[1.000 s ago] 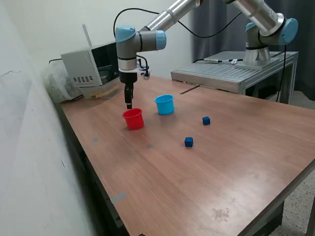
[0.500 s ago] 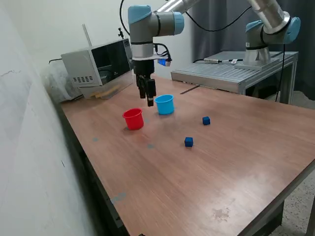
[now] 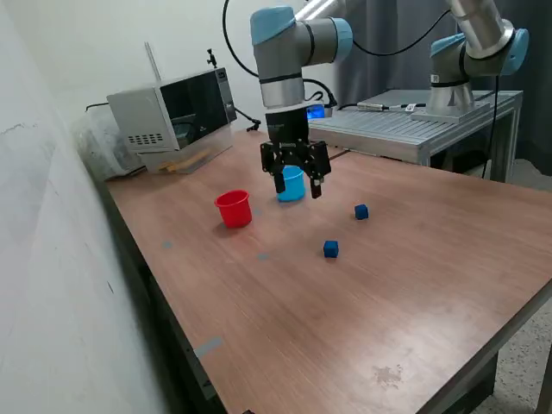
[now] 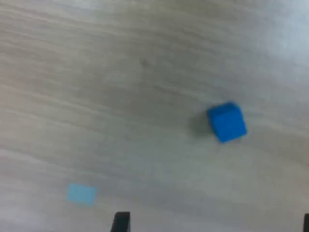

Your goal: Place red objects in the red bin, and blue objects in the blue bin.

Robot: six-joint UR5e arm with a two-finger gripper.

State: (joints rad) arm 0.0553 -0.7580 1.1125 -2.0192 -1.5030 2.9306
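Two tiny dark blue cubes lie on the brown wood-grain bench [image 3: 414,285] in the exterior view: one small blue cube [image 3: 360,211] beyond the fingers toward the exterior view's right, the other blue cube [image 3: 330,249] nearer the camera, both apart from each other and from the cups. The gripper [image 3: 294,185] hangs above the bench with its fingers spread wide and nothing between them. Just behind the fingers stands the light blue tapered plastic cup [image 3: 293,183], partly hidden by them; its inside cannot be seen. To the exterior view's left of the fingers stands the small red plastic cup [image 3: 233,208], upright, its contents not visible from this angle. No red cubes show on the bench.

In the wrist view, blurred, one blue cube [image 4: 227,122] sits on the wood, off to one side of the dark fingertips [image 4: 120,221] at the frame's edge. It looks solid, light and stiff, probably easy to pinch across two opposite flat faces; being so small, it may skid if the fingers close off-centre.
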